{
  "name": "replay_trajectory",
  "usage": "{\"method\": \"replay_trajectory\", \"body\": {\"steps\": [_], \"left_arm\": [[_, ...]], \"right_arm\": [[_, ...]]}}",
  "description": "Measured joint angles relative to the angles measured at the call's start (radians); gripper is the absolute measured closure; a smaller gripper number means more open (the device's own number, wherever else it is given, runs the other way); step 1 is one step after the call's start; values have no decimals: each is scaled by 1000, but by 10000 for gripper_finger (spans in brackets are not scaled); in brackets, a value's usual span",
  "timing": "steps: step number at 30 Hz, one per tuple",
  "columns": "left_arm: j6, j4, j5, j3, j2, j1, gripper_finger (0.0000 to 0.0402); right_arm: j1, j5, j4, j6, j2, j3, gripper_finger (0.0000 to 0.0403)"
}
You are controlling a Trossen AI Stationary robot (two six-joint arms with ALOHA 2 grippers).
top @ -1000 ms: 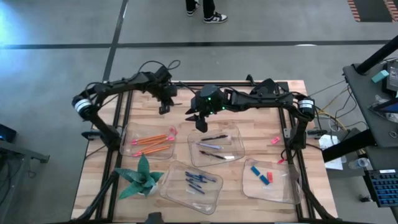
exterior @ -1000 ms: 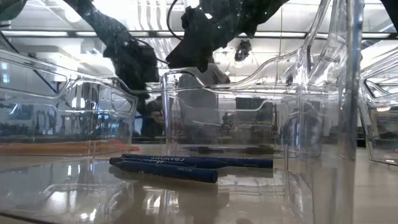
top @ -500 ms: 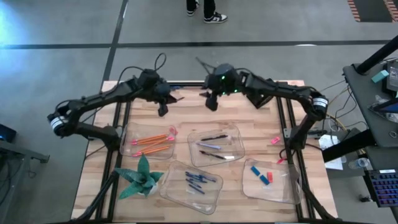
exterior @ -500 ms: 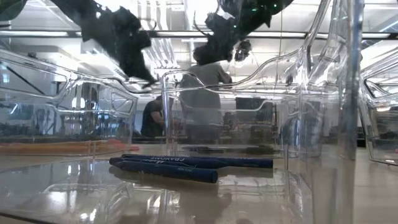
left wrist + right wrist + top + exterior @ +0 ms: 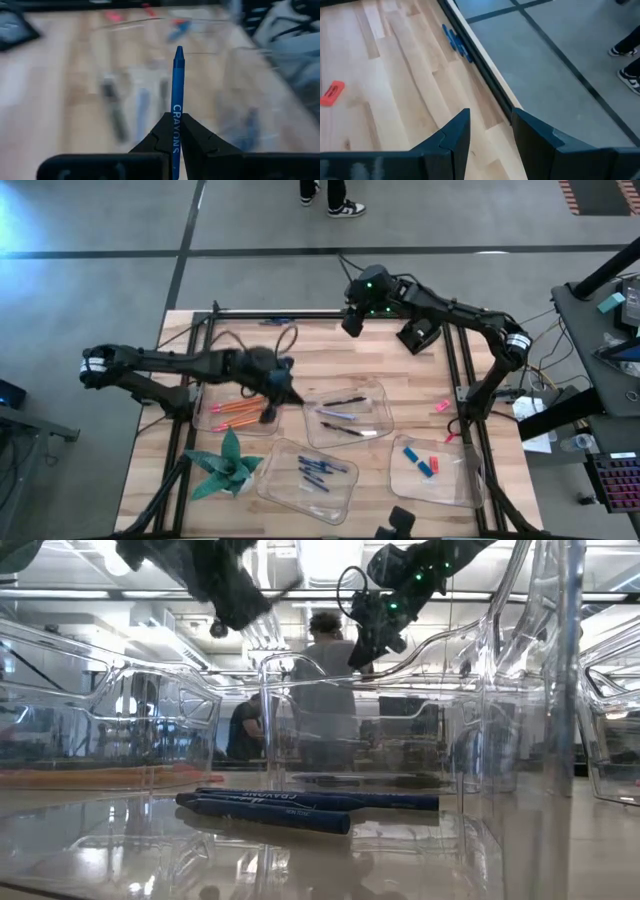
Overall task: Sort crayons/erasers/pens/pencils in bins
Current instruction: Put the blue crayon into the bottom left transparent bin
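My left gripper (image 5: 272, 402) (image 5: 175, 116) hangs above the gap between the pencil bin (image 5: 212, 423) and the pen bin (image 5: 380, 412), shut on a blue crayon (image 5: 176, 85). My right gripper (image 5: 350, 326) (image 5: 487, 122) stands open over the table's far edge with nothing between its fingers. Orange pencils (image 5: 240, 408) lie in the left bin and dark pens (image 5: 343, 415) in the middle one. Blue crayons (image 5: 318, 471) (image 5: 300, 802) lie in the near bin, and blue and red erasers (image 5: 422, 463) in the right bin (image 5: 455, 490). My left gripper pinches the crayon's lower shaft (image 5: 175, 131), at its printed label, between the two fingers. The crayon lies along the fingers, its pointed tip (image 5: 179, 51) sticking out well past them. It is lifted clear of the table and bins, slanting forward and down.
A green folded-paper plant (image 5: 226, 465) stands at the near left. Two pink erasers (image 5: 443, 406) (image 5: 452, 439) lie loose on the wood right of the pen bin. Loose blue crayons (image 5: 454, 39) lie by the far edge rail, and a red eraser (image 5: 332, 93) lies on the wood.
My left gripper has swung from the table's far edge toward the near side, rising and levelling out, and carries the blue crayon over the bins. My right gripper has drawn back from above the pen bin toward the far edge, still open.
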State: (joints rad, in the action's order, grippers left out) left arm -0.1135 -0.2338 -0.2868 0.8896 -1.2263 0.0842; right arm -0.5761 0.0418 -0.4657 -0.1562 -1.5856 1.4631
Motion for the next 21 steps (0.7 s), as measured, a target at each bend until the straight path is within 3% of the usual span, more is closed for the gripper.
{"method": "replay_trajectory", "body": {"steps": [9,16,21], "left_arm": [[243,114,2,-6,-61,-258,400],[383,126,9,-12,-121,-329,400],[400,212,9,-2,-206,-393,400]], "right_arm": [[1,4,-9,-1,0,0,266],[1,7,-8,-1,0,0,266],[1,7,-8,-1,0,0,266]]}}
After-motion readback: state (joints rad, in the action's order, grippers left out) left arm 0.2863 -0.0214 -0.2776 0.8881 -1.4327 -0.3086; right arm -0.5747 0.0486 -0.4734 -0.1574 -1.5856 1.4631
